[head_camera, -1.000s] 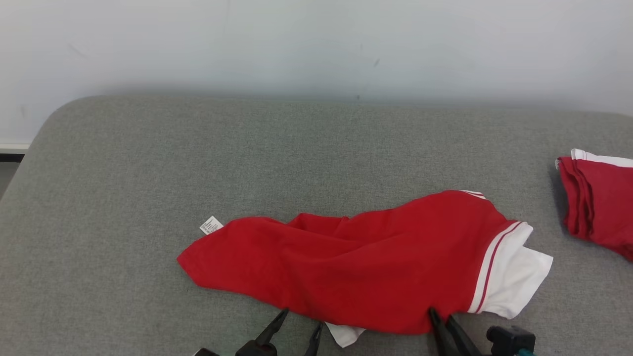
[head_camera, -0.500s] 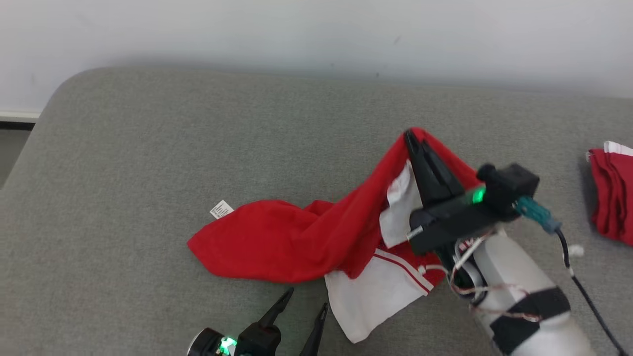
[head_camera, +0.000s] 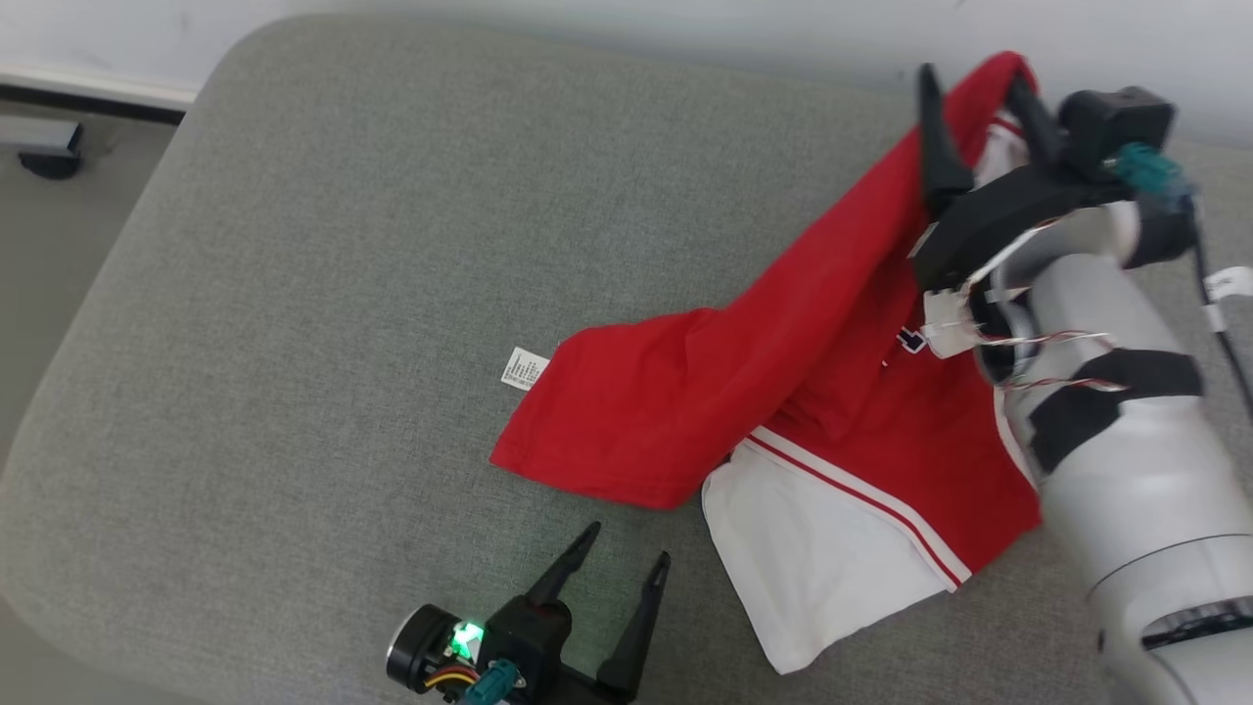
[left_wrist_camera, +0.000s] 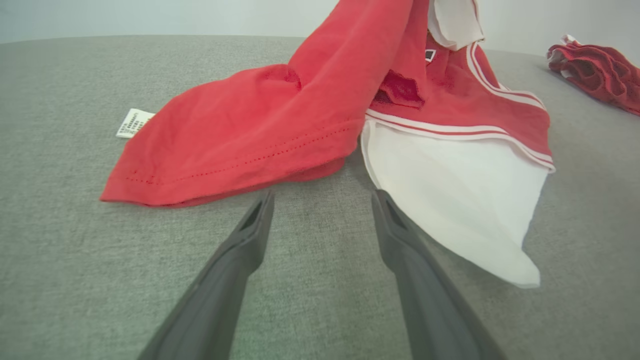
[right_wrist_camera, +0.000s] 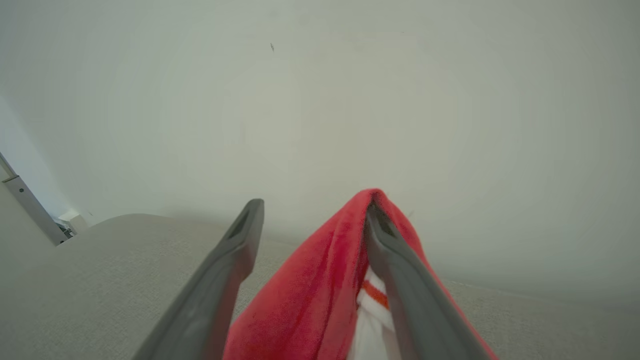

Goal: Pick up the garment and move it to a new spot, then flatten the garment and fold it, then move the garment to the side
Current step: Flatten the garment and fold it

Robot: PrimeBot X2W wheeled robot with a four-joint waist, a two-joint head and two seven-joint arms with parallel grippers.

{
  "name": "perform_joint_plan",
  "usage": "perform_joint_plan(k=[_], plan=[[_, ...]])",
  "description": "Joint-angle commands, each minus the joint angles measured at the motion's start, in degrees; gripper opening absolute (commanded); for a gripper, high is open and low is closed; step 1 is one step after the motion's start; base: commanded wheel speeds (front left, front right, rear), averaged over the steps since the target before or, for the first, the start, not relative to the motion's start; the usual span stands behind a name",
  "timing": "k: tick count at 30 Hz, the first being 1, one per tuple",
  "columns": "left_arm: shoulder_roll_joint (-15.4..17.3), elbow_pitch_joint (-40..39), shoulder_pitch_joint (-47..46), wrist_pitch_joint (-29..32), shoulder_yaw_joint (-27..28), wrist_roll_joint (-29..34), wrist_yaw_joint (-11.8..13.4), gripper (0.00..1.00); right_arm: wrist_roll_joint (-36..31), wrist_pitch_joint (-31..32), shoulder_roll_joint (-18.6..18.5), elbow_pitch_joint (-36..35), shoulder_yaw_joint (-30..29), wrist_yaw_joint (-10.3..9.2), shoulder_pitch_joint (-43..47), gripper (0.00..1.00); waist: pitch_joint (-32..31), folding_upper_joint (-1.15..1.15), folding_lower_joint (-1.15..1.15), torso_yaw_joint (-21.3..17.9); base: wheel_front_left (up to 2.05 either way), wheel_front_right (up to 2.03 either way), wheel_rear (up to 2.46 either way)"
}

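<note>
Both stand spread: garment [head_camera: 685,401] draped over one right gripper [head_camera: 969,76] finger (seemingly unpinched), left gripper [head_camera: 628,543] nearby

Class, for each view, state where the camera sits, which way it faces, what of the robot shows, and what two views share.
Head view: on the head, looking down at the grey padded surface; left gripper, right gripper, pale forearm.
Left wrist view: low, facing across the surface at the red-and-white cloth garment; own fingers.
Right wrist view: raised, facing the pale wall; own fingers, one draped in garment.
Shared: head and left wrist both show the white label.
</note>
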Motion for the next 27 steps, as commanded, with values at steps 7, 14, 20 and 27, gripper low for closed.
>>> perform_joint_plan(k=[7, 14, 20, 27], plan=[[0.0, 0.0, -0.7, -0.2, 2.4, 0.2, 1.2, 1.0, 1.6, -0.1, 0.5, -7.5, 2.6, -0.12, 10.0, 1.0, 0.3, -0.01, -0.01, -3.6, 0.0, 0.0, 0.0], [0.0, 0.3, 0.3, -0.2, 5.4, 1.6, 1.3, 1.0, 6.1, -0.1, -1.4, -17.9, 2.2, -0.12, 23.9, 1.0, -1.1, -0.01, -0.01, -7.6, 0.0, 0.0, 0.0], [-0.1, -0.4, 1.3, -0.2, 8.0, 2.9, 1.3, 1.0, 6.4, -0.1, -0.4, -26.0, 2.2, -0.12, 33.8, 1.0, -2.3, -0.01, -0.01, -10.1, 0.0, 0.0, 0.0], [-0.1, -1.1, 1.6, -0.2, 10.0, 5.9, 2.1, 1.0, 6.2, -0.1, 1.4, -30.5, 2.0, -0.12, 41.4, 1.0, -3.6, -0.01, -0.01, -12.2, 0.0, 0.0, 0.0]])
